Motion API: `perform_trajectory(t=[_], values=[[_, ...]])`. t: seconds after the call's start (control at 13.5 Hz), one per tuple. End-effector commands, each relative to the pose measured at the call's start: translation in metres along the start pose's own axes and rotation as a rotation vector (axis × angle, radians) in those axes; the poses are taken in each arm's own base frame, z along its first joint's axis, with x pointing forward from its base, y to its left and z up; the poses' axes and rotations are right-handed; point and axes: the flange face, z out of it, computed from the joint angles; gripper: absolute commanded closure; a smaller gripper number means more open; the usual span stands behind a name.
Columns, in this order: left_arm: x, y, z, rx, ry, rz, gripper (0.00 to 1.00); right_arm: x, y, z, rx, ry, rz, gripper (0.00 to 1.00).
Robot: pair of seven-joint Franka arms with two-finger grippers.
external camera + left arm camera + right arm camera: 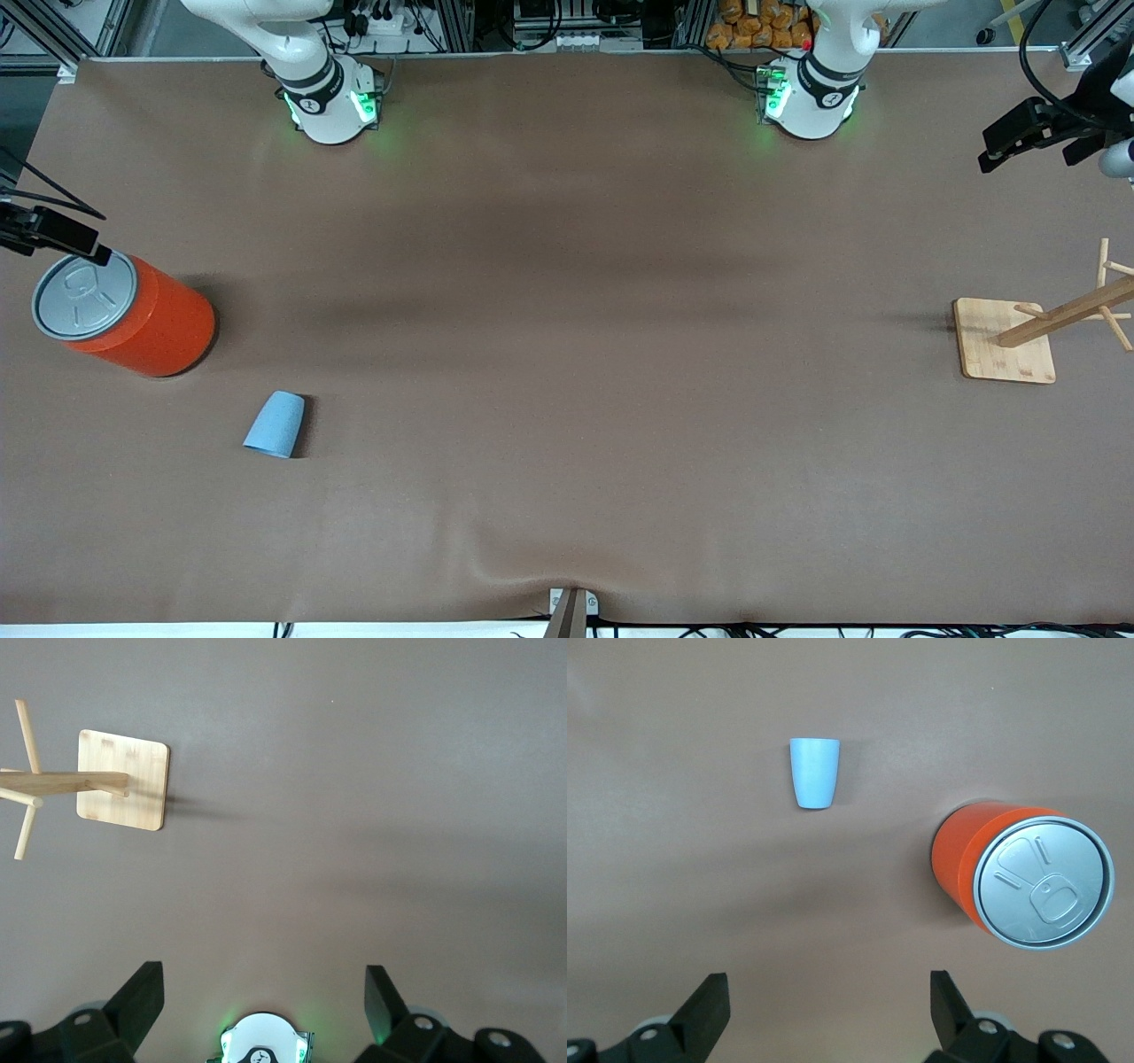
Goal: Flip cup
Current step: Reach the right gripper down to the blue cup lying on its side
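Two arms wait high over the ends of the table [567, 292], each pincer spread wide and holding nothing. The front view catches only a dark edge of the right pincer [53, 232] above the orange can [133, 315], and the left pincer [1032, 133] over the table's edge at the left arm's end, near the wooden rack [1028, 341].

The cup [276, 425] rests on the table toward the right arm's end, nearer to the front camera than the can and well apart from it. From the front its closed, narrower end points toward the arms' bases and its wider end toward the camera; whether it stands mouth-down or lies tipped over I cannot tell.

The right wrist view looks straight down and shows what the front view lacks: both black fingers [704, 1010] of the right pincer set wide, the cup [814, 771] in plain side outline, and the can's grey pull-tab lid [1041, 881]. The left wrist view gives the left pincer's parted fingers [137, 1005], the rack's square bamboo base [122, 780] with its pegged post, and the left arm's green-lit base [264, 1041].

Brown matting covers the table, slightly rippled at the near edge. Aluminium framing, cables and orange packets show along the top of the front view.
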Motion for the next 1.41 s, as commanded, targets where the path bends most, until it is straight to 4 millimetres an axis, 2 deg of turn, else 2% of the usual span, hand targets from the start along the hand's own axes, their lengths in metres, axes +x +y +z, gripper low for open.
perform_trajectory(t=[0.0,0.52,0.74,0.81,0.96,1.11,1.33], values=[[-0.002,-0.003,-0.007,0.0,-0.003,-0.003,0.0,-0.002,0.0,-0.004,0.017,0.0,0.013,0.0],[0.001,-0.006,-0.003,0.0,-0.012,-0.011,0.0,-0.001,-0.001,-0.002,0.018,0.001,0.016,0.0],[0.001,-0.006,-0.002,0.001,-0.011,-0.01,0.0,0.006,-0.014,0.002,0.02,0.028,-0.004,0.0],[0.002,-0.007,-0.001,0.001,-0.006,-0.013,0.0,0.012,-0.027,0.007,0.029,0.04,-0.022,0.0],[0.004,-0.007,-0.001,-0.001,0.005,-0.011,0.0,0.03,-0.037,0.024,0.036,0.067,-0.032,0.0],[0.006,-0.006,0.0,-0.003,0.01,-0.013,0.0,0.054,-0.041,0.067,0.028,0.024,-0.031,0.0],[0.007,-0.005,0.006,-0.002,0.009,-0.009,0.0,0.076,-0.042,0.126,0.011,-0.062,-0.023,0.0]])
